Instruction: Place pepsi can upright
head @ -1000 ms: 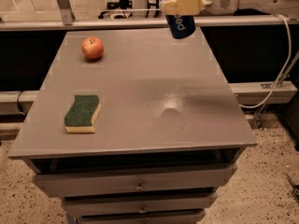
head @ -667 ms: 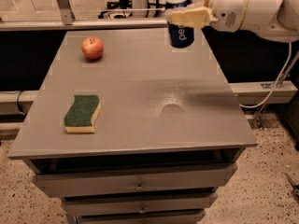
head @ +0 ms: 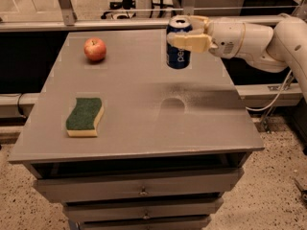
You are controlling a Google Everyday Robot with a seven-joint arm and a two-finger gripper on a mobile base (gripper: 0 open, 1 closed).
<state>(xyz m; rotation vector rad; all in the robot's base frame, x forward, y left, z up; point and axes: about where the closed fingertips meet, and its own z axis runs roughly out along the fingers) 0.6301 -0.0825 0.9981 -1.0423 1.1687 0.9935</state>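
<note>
Camera view: a grey table [head: 134, 138] with drawers [head: 139, 190] stands on a speckled floor [head: 278, 186], with a metal rail [head: 96, 24] behind. The gripper [head: 186, 31] reaches in from 3 o'clock, clamped on the can [head: 177, 56]. The can is upright at the table's 1 o'clock; it is held clear of the surface. Apple [head: 95, 49] at 11 o'clock, sponge [head: 85, 116] at 8 o'clock.

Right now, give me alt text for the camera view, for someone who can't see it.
A robot arm's claw grips an upright pepsi can at the far right of a grey drawer table; it is held clear of the top. A red apple sits far left, a green-and-yellow sponge near left.
</note>
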